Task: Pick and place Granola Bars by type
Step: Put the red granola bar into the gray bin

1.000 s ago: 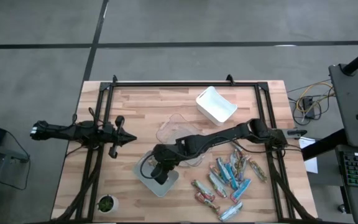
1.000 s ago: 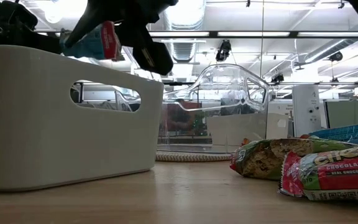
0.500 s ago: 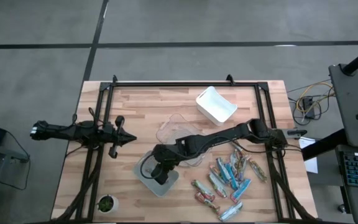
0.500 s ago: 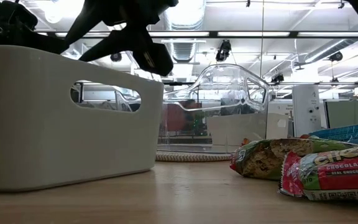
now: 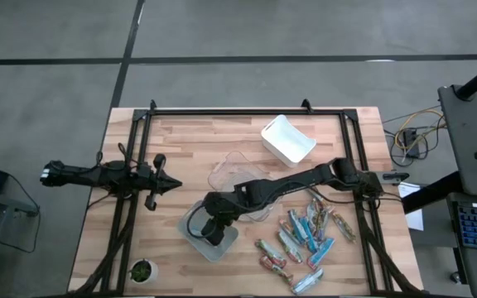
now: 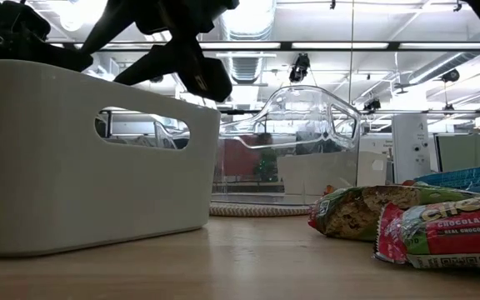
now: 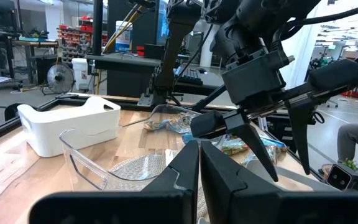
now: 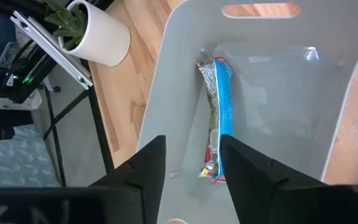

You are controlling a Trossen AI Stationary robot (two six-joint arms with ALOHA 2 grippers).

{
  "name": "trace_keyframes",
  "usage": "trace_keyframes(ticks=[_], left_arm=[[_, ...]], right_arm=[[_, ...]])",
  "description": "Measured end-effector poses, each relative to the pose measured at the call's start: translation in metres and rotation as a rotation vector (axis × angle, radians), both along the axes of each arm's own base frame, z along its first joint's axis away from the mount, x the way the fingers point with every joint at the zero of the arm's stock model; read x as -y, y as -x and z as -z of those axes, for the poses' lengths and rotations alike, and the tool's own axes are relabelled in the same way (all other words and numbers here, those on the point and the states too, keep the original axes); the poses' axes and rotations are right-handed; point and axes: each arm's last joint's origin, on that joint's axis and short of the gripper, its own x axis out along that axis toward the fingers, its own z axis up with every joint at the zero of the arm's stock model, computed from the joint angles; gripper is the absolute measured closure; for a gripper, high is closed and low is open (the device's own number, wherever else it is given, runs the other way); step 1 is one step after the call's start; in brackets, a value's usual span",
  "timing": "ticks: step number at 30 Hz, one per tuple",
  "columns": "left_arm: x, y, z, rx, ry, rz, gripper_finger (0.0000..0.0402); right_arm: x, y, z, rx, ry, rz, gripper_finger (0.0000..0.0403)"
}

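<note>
Where the grey bin [image 8: 328, 118] sits near the front of the worktop [image 5: 189, 141], one blue-wrapped bar [image 8: 218, 118] lies flat on its floor, touching nothing else. The right gripper [image 5: 213, 231] hangs directly above that bin with its jaws released and empty, the bar showing between them in the right wrist view. The remaining Granola Bars [image 5: 305, 236] lie scattered in a loose heap to the right of the grey bin, blue, reddish and greenish-brown wrappers mixed together. A clear bin [image 5: 230, 170] stands just behind the grey bin, under the right arm, and a white bin [image 5: 287, 138] stands farther back and to the right. A small potted plant [image 5: 142, 271] sits left of the grey bin at the front edge. The left gripper [image 5: 166, 185] waits well left of the grey bin, jaws clenched together.
</note>
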Motion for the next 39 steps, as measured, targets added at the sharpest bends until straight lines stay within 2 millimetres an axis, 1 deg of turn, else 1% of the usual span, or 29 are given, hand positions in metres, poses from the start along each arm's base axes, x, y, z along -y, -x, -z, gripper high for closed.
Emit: trace_keyframes(ticks=[5, 14, 15, 18, 23, 28, 31, 34, 39], left_arm=[[0.0, 0.0, 0.0, 0.0, 0.0, 0.0, 0.0401], [0.0, 0.0, 0.0, 0.001, 0.0, 0.0, 0.0401], [0.0, 0.0, 0.0, 0.0, 0.0, 0.0, 0.0401], [0.0, 0.0, 0.0, 0.0, 0.0, -0.001, 0.0401], [0.0, 0.0, 0.0, 0.001, 0.0, 0.0, 0.0401], [0.0, 0.0, 0.0, 0.001, 0.0, 0.0, 0.0401], [0.0, 0.0, 0.0, 0.0, 0.0, 0.0, 0.0401], [0.0, 0.0, 0.0, 0.0, 0.0, 0.0, 0.0401], [0.0, 0.0, 0.0, 0.0, 0.0, 0.0, 0.0401]], right_arm=[[0.0, 0.002, -0.002, 0.001, 0.015, -0.02, 0.0291], [0.002, 0.014, -0.025, 0.009, 0.04, -0.082, 0.0385], [0.003, 0.016, -0.027, 0.006, 0.045, -0.088, 0.0389], [0.004, 0.021, -0.034, -0.002, 0.06, -0.103, 0.0393], [0.004, 0.031, -0.054, 0.031, 0.08, -0.126, 0.0394], [0.003, 0.045, -0.076, 0.052, 0.095, -0.136, 0.0394], [0.006, 0.056, -0.086, 0.036, 0.149, -0.12, 0.0394], [0.012, 0.07, -0.092, 0.002, 0.211, -0.108, 0.0394], [0.018, 0.094, -0.094, -0.036, 0.261, -0.095, 0.0394]])
